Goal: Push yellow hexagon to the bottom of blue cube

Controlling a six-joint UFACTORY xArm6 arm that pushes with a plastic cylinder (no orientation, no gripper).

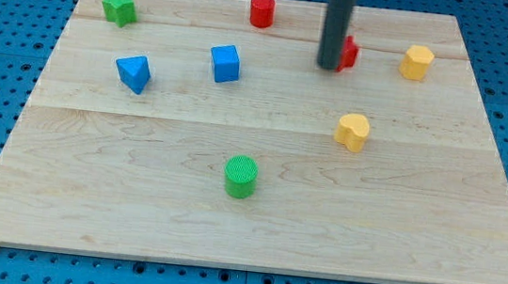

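The yellow hexagon [417,62] sits near the view's top right on the wooden board [134,205]. The blue cube [225,63] sits left of centre in the upper half. My tip [328,67] is at the lower end of the dark rod, between the two, about a hand's width left of the yellow hexagon. It stands directly in front of a red block [348,53], which it partly hides.
A blue triangular block [134,73] lies left of the cube. A green star [119,7] is at top left, a red cylinder [262,10] at top centre, a yellow heart-like block [352,132] right of centre, a green cylinder [241,176] in the lower middle.
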